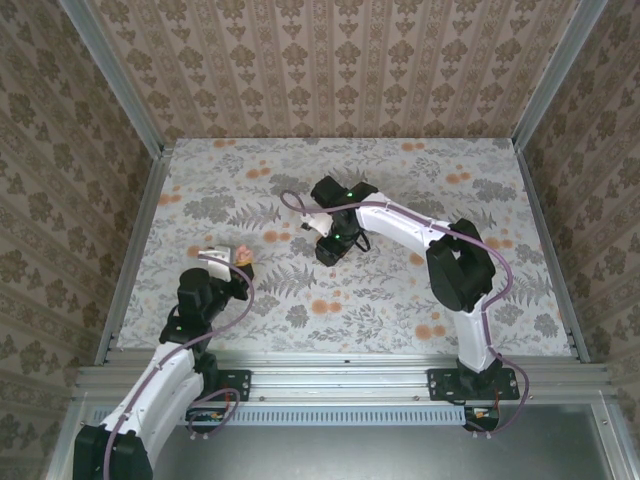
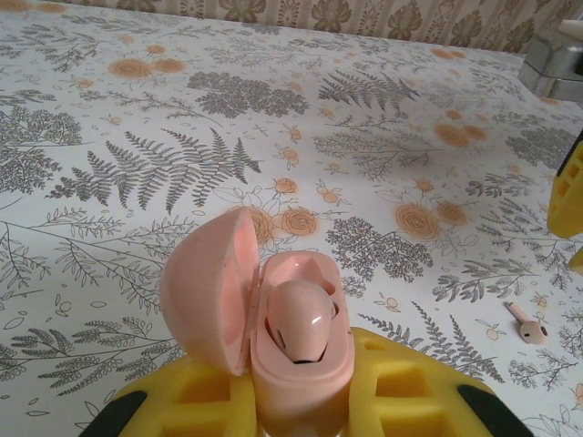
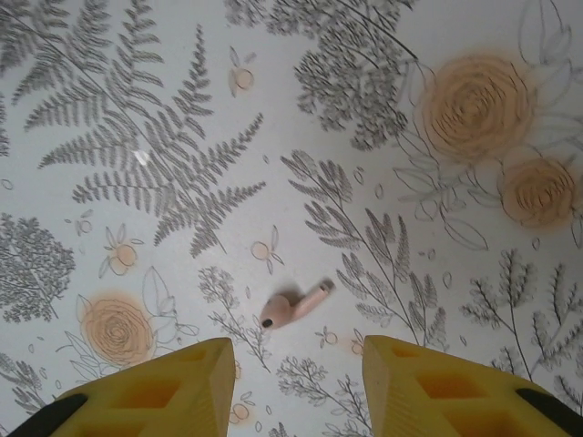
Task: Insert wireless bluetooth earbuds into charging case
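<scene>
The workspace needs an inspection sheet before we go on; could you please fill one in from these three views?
Surface: table covered in a grey fern and orange flower print, flat.
Job's things: charging case open, lid tipped to the left; seated earbud in it; loose earbud lying on the print.
Clutter: nothing seen.
Grippers: left gripper shut on the charging case; right gripper open, hovering just short of the loose earbud, not touching it.
Cables: purple cable along each arm, looping clear of the job's things.
Surroundings: wallpapered walls on three sides; metal frame at the near edge.
</scene>
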